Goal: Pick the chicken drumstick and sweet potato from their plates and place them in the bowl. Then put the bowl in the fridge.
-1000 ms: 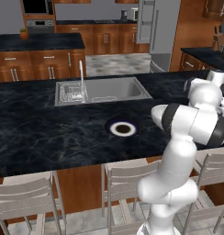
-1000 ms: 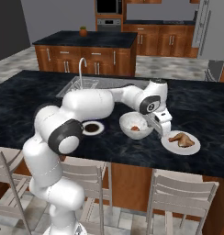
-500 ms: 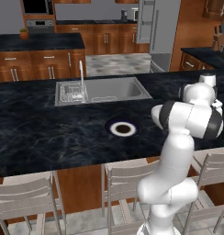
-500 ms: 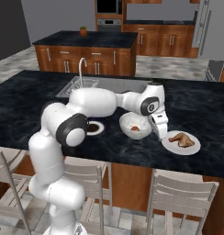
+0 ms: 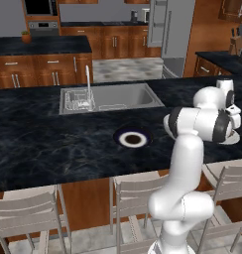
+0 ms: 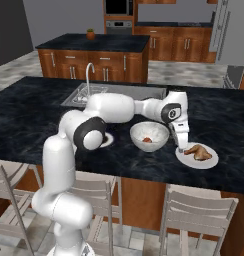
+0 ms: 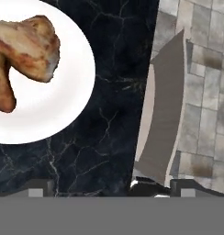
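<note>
The pale round bowl (image 6: 149, 137) on the black marble table (image 6: 34, 107) already holds a brownish piece, probably the sweet potato. The browned chicken drumstick (image 6: 199, 151) lies on its white round plate (image 6: 186, 158), just right of the bowl. The claw (image 6: 180, 146) hangs spread and empty beside the plate's left edge. The drumstick transfer and fridge trip remain.

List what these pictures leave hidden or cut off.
- Chicken drumstick: hand view, its left part cut by the frame edge.
- White plate: left base view, mostly behind the arm.
- Bowl: right base view, the orange-brown piece inside is too small to identify.
</note>
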{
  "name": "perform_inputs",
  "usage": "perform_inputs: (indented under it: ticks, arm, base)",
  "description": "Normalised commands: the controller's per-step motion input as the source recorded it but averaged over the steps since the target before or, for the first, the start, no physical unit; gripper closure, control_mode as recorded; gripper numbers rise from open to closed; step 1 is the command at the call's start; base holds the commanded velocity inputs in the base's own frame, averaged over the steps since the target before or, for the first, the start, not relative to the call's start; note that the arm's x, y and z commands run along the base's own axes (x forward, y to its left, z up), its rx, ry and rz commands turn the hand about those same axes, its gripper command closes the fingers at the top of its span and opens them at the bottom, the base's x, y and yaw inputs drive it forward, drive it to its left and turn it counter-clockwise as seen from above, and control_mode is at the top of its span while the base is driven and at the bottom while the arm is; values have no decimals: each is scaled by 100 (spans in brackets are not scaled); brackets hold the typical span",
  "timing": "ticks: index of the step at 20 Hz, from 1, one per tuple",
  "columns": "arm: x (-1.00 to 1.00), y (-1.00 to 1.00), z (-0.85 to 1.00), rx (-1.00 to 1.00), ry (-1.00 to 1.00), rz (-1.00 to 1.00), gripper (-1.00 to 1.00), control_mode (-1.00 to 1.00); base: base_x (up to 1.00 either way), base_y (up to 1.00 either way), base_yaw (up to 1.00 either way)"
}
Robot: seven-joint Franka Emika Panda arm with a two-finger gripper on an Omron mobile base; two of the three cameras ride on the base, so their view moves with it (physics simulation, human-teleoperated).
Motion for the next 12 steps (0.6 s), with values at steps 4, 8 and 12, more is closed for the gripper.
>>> perform_inputs:
  ticks: [4,8,12]
  arm:
    - [21,-10,-15,4,-13,-4,-100,-100]
    - [8,-9,-23,10,-12,-1,-100,-100]
    - [0,-1,-37,5,-13,-2,-100,-100]
  base:
    - [0,0,0]
    - [0,0,0]
    - [0,0,0]
